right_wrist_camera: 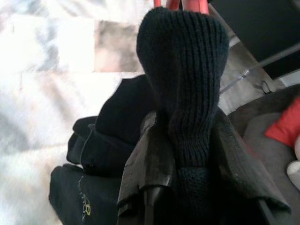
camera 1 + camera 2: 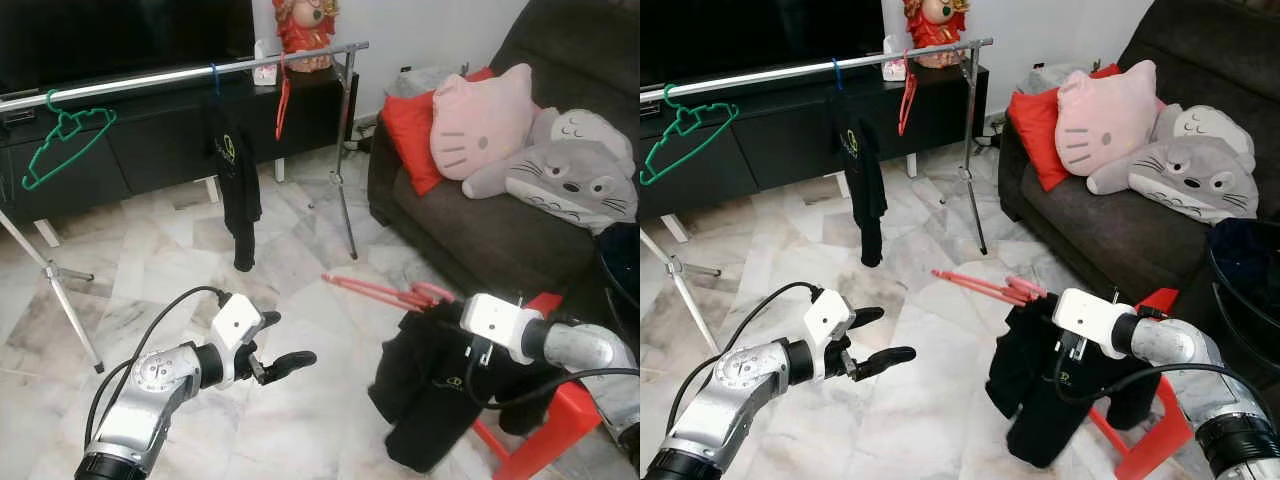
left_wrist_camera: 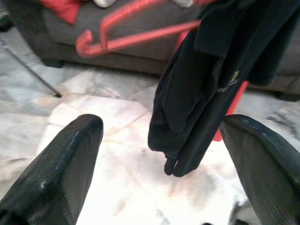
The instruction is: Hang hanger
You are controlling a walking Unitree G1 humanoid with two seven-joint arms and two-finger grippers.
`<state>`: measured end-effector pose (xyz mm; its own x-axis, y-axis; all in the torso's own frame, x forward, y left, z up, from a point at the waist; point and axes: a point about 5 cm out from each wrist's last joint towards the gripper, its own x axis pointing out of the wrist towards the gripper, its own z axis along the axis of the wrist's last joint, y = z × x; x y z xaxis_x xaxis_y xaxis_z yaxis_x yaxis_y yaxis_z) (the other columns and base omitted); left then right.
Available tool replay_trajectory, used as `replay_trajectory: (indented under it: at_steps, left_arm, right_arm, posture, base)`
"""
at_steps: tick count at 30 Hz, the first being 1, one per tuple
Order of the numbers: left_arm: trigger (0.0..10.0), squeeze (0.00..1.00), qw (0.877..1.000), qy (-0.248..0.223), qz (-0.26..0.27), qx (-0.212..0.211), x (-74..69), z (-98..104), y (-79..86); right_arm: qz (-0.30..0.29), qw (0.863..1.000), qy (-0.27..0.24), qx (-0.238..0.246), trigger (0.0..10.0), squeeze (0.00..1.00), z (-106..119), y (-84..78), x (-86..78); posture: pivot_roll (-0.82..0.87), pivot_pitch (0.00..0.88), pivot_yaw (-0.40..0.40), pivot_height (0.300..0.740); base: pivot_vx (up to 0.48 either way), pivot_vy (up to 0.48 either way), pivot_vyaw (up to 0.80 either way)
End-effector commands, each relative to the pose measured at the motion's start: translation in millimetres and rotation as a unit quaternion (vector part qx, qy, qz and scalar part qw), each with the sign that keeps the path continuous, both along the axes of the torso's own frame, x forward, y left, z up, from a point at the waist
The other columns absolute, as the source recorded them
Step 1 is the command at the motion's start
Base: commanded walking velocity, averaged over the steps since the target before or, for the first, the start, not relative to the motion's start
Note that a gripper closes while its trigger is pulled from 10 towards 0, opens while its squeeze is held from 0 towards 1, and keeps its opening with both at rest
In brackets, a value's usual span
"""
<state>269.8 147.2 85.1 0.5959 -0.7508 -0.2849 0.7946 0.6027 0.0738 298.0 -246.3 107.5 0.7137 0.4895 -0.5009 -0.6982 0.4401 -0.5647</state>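
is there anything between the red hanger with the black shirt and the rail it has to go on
Nothing visible blocks it. The right gripper holds the red hanger with the black garment over open marble floor. The rail has a free stretch between the green hanger and the hung black garment.
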Motion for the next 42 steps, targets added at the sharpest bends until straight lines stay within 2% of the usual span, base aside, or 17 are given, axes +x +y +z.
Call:
replay_trajectory:
  at_steps: [1, 3, 4, 5, 8, 11, 14, 16, 19, 20, 22, 24, 25, 26, 35, 38, 42]
  left_arm:
    - [10.0, 1.0, 0.999, 0.014, 0.024, 0.033, -6.9, -22.1, 1.5]
    - [10.0, 1.0, 0.998, 0.012, 0.031, 0.045, -7.8, -29.9, -0.7]
    - [10.0, 0.78, 0.998, 0.008, 0.041, 0.05, -7.6, -34.2, -2.2]
    - [10.0, 0.0, 0.997, 0.004, 0.052, 0.061, -7.2, -40.4, -4.1]
    - [10.0, 0.0, 0.994, -0.011, 0.043, 0.101, -10.8, -53.7, -10.1]
    - [10.0, 0.0, 0.993, -0.012, 0.043, 0.108, -11.9, -58.9, -13.0]
    - [10.0, 0.0, 0.99, -0.033, 0.065, 0.12, -9.0, -63.7, -14.6]
    - [10.0, 0.0, 0.985, -0.061, 0.083, 0.136, -5.1, -64.5, -13.8]
    - [10.0, 0.0, 0.973, -0.108, 0.074, 0.19, -5.8, -71.9, -15.9]
    - [10.0, 0.0, 0.97, -0.117, 0.084, 0.195, -5.9, -73.3, -15.7]
    - [10.0, 0.0, 0.97, -0.117, 0.084, 0.195, -5.9, -73.3, -15.7]
    - [10.0, 0.0, 0.965, -0.131, 0.105, 0.204, -5.9, -76.0, -14.7]
    - [10.0, 0.0, 0.965, -0.131, 0.105, 0.204, -5.9, -76.0, -14.7]
    - [10.0, 0.0, 0.956, -0.154, 0.098, 0.231, -8.7, -82.0, -15.9]
    - [10.0, 0.0, 0.949, -0.169, 0.098, 0.247, -12.9, -91.4, -20.0]
    - [10.0, 0.0, 0.944, -0.177, 0.107, 0.258, -11.3, -93.3, -22.0]
    - [10.0, 0.0, 0.939, -0.184, 0.117, 0.265, -9.0, -93.4, -22.3]
  right_arm:
    - [-0.006, 0.997, -0.069, 0.031, 0.0, 0.0, 35.7, 10.5, 16.0]
    - [0.004, 0.996, -0.077, 0.04, 0.0, 0.0, 41.8, 18.4, 17.9]
    - [0.01, 0.995, -0.083, 0.045, 0.0, 0.0, 46.1, 23.6, 19.4]
    - [0.015, 0.994, -0.092, 0.048, 0.0, 0.0, 51.3, 29.4, 21.7]
    - [0.018, 0.992, -0.107, 0.064, 0.0, 0.0, 61.4, 41.2, 26.5]
    - [0.022, 0.991, -0.107, 0.073, 0.0, 0.0, 64.6, 48.6, 27.8]
    - [0.033, 0.99, -0.105, 0.089, 0.0, 0.0, 67.8, 65.8, 27.5]
    - [0.039, 0.989, -0.101, 0.099, 0.0, 0.0, 69.5, 76.0, 26.5]
    - [0.047, 0.988, -0.096, 0.109, 0.0, 0.0, 70.7, 91.4, 25.1]
    - [0.047, 0.987, -0.096, 0.117, 0.0, 0.0, 71.4, 97.0, 24.7]
    - [0.047, 0.987, -0.096, 0.117, 0.0, 0.0, 71.4, 97.0, 24.7]
    - [0.058, 0.985, -0.094, 0.134, 0.0, 0.0, 73.6, 110.4, 20.5]
    - [0.058, 0.985, -0.094, 0.134, 0.0, 0.0, 73.6, 110.4, 20.5]
    - [0.076, 0.983, -0.086, 0.143, 0.0, 0.0, 75.6, 125.2, 12.4]
    - [0.089, 0.98, -0.079, 0.157, 0.0, 0.0, 82.2, 141.6, 4.6]
    - [0.105, 0.978, -0.074, 0.163, 0.0, 0.0, 86.5, 151.4, -1.1]
    - [0.111, 0.978, -0.072, 0.163, 0.0, 0.0, 87.8, 154.8, -4.3]
  posture:
    - [-0.15, 0.0, -0.044, 0.74]
    - [-0.15, 0.0, -0.042, 0.74]
    - [-0.15, 0.0, -0.041, 0.74]
    - [-0.15, 0.0, -0.039, 0.74]
    - [-0.15, 0.0, -0.037, 0.74]
    - [-0.15, 0.0, -0.034, 0.74]
    - [-0.15, 0.0, -0.033, 0.74]
    - [-0.15, 0.0, -0.036, 0.74]
    - [-0.16, 0.0, -0.038, 0.74]
    - [-0.16, 0.0, -0.038, 0.74]
    - [-0.16, 0.0, -0.038, 0.74]
    - [-0.16, 0.0, -0.04, 0.74]
    - [-0.16, 0.0, -0.04, 0.74]
    - [-0.16, 0.0, -0.04, 0.74]
    - [-0.17, 0.0, -0.043, 0.74]
    - [-0.17, 0.0, -0.044, 0.74]
    - [-0.17, 0.0, -0.043, 0.74]
  base:
    - [0.0, 0.0, 0.0]
    - [0.0, 0.0, 0.0]
    - [0.0, 0.0, 0.0]
    - [0.0, 0.0, 0.0]
    - [0.0, 0.0, 0.0]
    - [0.0, 0.0, 0.0]
    - [0.0, 0.0, 0.0]
    - [0.0, 0.0, 0.0]
    - [0.0, 0.0, 0.0]
    - [0.0, 0.0, 0.0]
    - [0.0, 0.0, 0.0]
    - [0.0, 0.0, 0.0]
    - [0.0, 0.0, 0.0]
    - [0.0, 0.0, 0.0]
    - [0.0, 0.0, 0.0]
    - [0.0, 0.0, 0.0]
    - [0.0, 0.0, 0.0]
